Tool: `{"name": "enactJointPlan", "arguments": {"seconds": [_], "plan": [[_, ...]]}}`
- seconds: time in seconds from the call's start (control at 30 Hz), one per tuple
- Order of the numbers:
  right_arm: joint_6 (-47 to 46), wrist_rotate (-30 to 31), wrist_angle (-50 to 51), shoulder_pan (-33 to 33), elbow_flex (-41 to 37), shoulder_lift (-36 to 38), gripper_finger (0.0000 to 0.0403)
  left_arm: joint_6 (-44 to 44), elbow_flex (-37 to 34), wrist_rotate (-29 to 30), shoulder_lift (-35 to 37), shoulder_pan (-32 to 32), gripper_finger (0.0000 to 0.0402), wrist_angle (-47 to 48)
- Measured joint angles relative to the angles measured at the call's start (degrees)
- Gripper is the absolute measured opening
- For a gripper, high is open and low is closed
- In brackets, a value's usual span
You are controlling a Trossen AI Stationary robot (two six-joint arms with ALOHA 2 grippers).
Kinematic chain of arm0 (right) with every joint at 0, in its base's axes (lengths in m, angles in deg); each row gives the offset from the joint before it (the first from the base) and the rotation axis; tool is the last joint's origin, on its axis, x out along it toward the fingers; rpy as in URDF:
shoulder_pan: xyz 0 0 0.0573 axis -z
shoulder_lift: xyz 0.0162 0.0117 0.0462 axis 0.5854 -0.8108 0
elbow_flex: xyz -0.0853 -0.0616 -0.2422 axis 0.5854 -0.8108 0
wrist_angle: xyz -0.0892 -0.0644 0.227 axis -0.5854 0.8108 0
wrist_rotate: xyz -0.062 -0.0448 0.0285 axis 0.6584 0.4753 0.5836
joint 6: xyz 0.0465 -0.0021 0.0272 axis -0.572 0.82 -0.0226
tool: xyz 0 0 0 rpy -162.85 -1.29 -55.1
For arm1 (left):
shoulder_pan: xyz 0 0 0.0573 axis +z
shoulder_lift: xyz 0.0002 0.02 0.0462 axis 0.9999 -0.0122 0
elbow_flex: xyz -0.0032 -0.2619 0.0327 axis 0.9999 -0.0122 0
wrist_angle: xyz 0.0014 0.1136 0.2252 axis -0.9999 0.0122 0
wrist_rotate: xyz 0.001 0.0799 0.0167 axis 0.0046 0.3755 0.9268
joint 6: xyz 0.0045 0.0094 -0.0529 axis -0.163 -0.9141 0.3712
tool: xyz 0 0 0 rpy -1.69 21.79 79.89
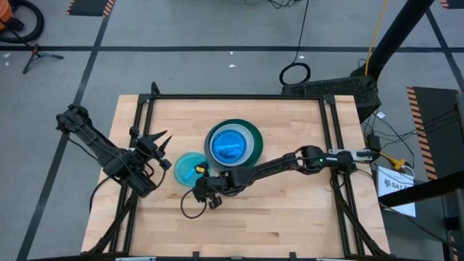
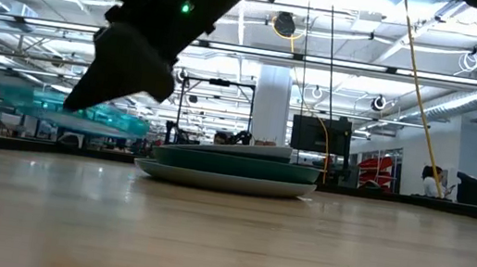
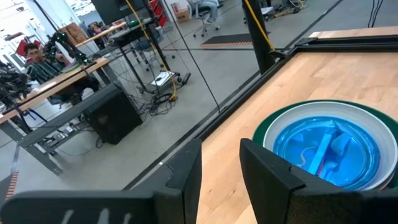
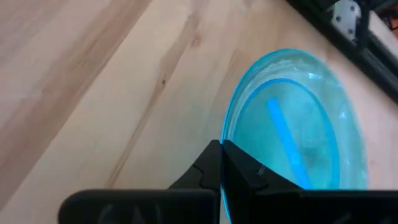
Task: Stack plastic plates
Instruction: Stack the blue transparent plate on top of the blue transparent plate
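Note:
A stack of plates [image 1: 233, 143] sits in the middle of the table, a pale grey one at the bottom, then a dark green one, a grey one on it and bright blue on top; it also shows in the low view [image 2: 229, 170] and the left wrist view [image 3: 329, 149]. Left of the stack, my right gripper [image 1: 205, 174] is shut on a small translucent blue plate [image 1: 188, 169], which shows in the right wrist view [image 4: 298, 130] and in the air in the low view [image 2: 82, 115]. My left gripper [image 1: 156, 143] waits open at the table's left edge; its fingers [image 3: 221, 168] point toward the stack. My right gripper [image 4: 221, 149] pinches the small blue plate's rim [image 4: 225, 127] between its two fingers, on the plate's side toward the table's right. The arm comes from the table's right, slanting down. The plate is lifted clear of the table and roughly level [image 2: 82, 115].
A black metal frame [image 1: 232, 96] runs round the tabletop. Bare wood lies near the table's near edge [image 1: 246, 225] and right of the stack [image 1: 297, 130]. My right arm [image 1: 290, 159] stretches across the table just near of the stack. Beyond the table are desks and a seated person [image 3: 37, 59].

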Motion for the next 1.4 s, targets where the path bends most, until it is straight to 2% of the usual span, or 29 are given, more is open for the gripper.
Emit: {"name": "enactJointPlan", "arguments": {"seconds": [0.27, 0.43, 0.73, 0.87, 1.07, 1.3, 1.4], "plan": [[0.47, 0.22, 1.82, 0.0, 0.02, 3.57, 0.0, 0.0, 0.0, -0.01, 0.0, 0.0, 0.0118, -0.01], [0.72, 3.41, 5.09, -0.02, 0.03, 5.57, 0.0, 0.02, 0.02, 0.0, 0.02, 0.01, 0.0118, -0.01], [-1.72, 11.74, 19.01, 0.88, 0.07, 9.18, 0.0, 0.02, 0.0, -0.02, 0.0, 0.0, 0.0118, -0.23], [-4.52, 13.24, 24.54, 2.32, 0.07, 10.49, 0.0, 0.04, 0.0, -0.02, 0.0, -0.01, 0.0118, -0.37], [-8.69, 13.27, 32.32, 5.21, 0.07, 11.52, 0.0, -0.16, 0.0, -0.07, 0.01, 0.0, 0.0118, -0.88], [-12.62, 13.01, 36.95, 8.36, 0.07, 11.71, 0.0, -1.16, 0.0, -1.55, 0.0, 0.01, 0.0118, -1.36], [-14.13, 9.06, 37.12, 9.2, 0.07, 11.71, 0.0, -1.18, 0.02, -1.57, 0.02, 0.01, 0.0118, -1.36]]}}
